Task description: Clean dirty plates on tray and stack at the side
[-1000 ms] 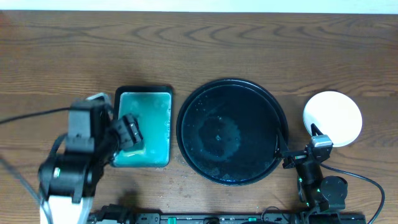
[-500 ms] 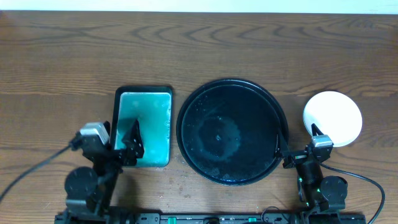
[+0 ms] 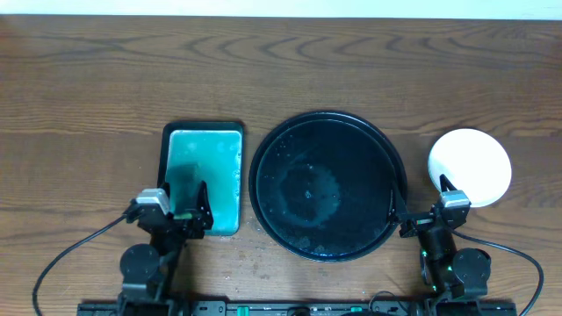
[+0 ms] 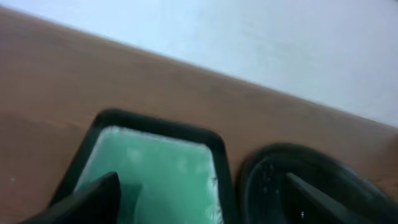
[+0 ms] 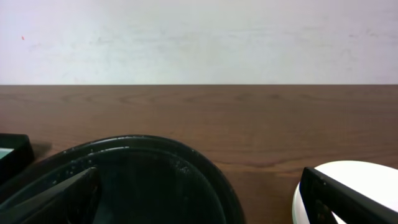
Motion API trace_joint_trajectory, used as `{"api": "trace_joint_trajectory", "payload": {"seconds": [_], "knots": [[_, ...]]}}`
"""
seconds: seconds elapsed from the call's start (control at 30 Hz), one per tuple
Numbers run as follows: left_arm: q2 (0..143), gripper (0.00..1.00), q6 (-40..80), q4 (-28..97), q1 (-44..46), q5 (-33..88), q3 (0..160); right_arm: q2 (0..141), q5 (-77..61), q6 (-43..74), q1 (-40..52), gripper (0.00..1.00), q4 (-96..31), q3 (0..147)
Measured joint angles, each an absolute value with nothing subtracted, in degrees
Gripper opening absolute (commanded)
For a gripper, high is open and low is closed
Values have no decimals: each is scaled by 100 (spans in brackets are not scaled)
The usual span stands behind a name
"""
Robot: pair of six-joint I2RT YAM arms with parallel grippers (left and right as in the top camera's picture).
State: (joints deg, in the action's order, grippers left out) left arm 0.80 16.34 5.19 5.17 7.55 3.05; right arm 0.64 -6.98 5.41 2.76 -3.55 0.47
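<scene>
overhead, the tray (image 3: 351, 145) holds no plate at all; its glossy black floor shows only a wet film and a few droplets. the plates (image 3: 470, 167) sit on the table (image 3: 88, 88) just right of the tray, close to its rim but apart from it. from above they read as one clean white disc, so i cannot tell how many lie beneath the top one; it is probably the whole stack, but the view does not prove it. no teal smear shows on the visible face.

the left gripper (image 3: 184, 204) is up in the air at the near edge, over the near end of the small teal-lined tray (image 3: 215, 158). its own camera shows the two fingers (image 4: 93, 199) spread wide with nothing between them. the right gripper (image 3: 420, 204) sits between the big tray and the plates, jaws likewise spread wide and empty, one finger toward the tray rim and the other toward the white plate edge (image 5: 354, 177).

as a judgement, the task looks done or all but done: tray cleared, plates clean on top and set aside, both claws free. what might remain is only a check that every plate is in that pile and sits square.
</scene>
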Motion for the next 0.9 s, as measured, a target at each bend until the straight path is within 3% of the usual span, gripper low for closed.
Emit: {"api": "trace_joint_trajectory", "payload": {"seconds": [0.9], "knots": [[60,82,1616,263,532,755,193,69,-696,541,276,99,-351,43]]}}
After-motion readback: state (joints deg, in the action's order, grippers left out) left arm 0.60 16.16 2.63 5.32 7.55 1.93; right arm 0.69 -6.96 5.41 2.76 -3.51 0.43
